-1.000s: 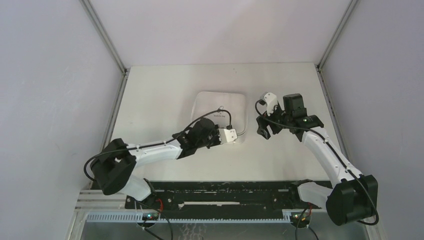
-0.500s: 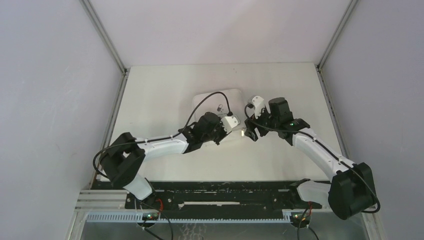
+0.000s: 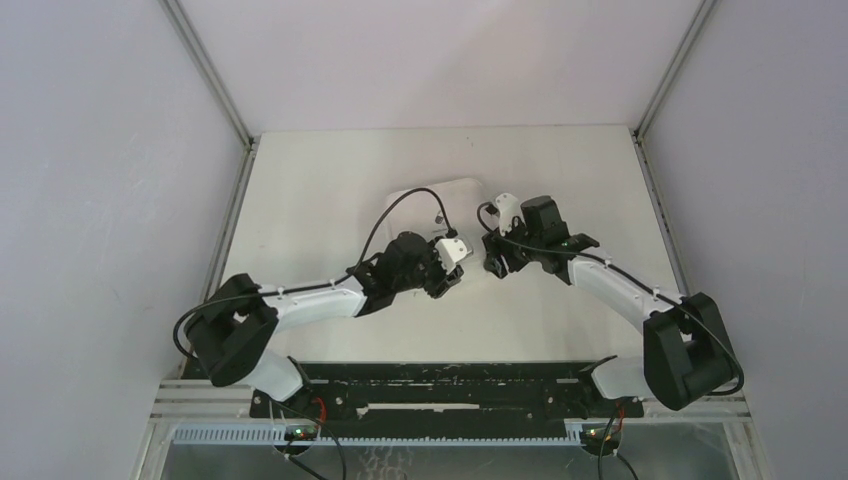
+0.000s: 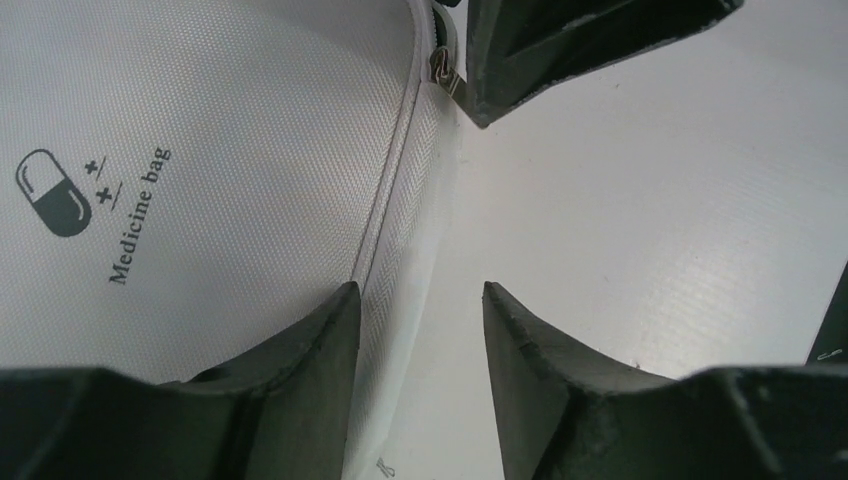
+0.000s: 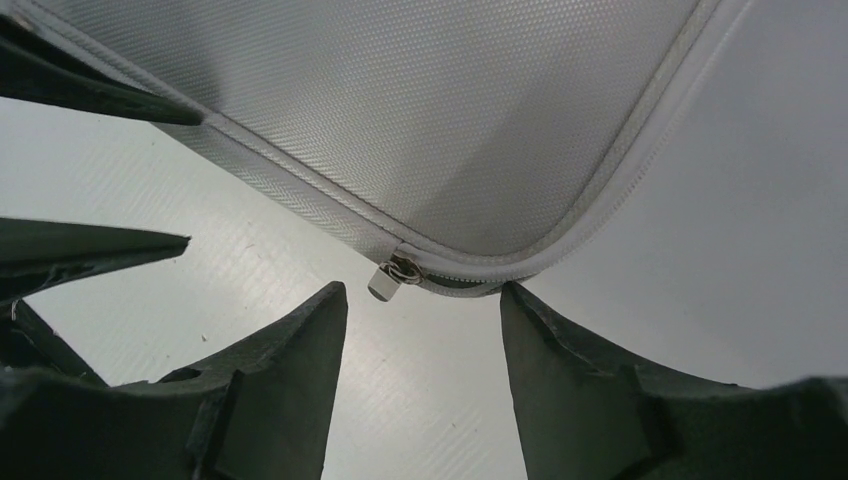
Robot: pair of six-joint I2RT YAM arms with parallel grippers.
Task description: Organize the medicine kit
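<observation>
Two grippers meet at the near right corner of the kit (image 3: pixel 462 192), which lies flat with its lid down around the middle of the table (image 3: pixel 320 200). Its white lid carries a dark pill logo (image 4: pixel 52 193), two small plus signs and the words "Medicine bag". The left gripper (image 4: pixel 418 292) has its fingers apart, and the kit's zipped side edge shows in the gap; whether either finger touches it I cannot tell. The right gripper (image 5: pixel 422 292) also has its fingers apart. The metal zip pull (image 5: pixel 391 277) hangs off the rounded corner just ahead of that gap, not clamped.
</observation>
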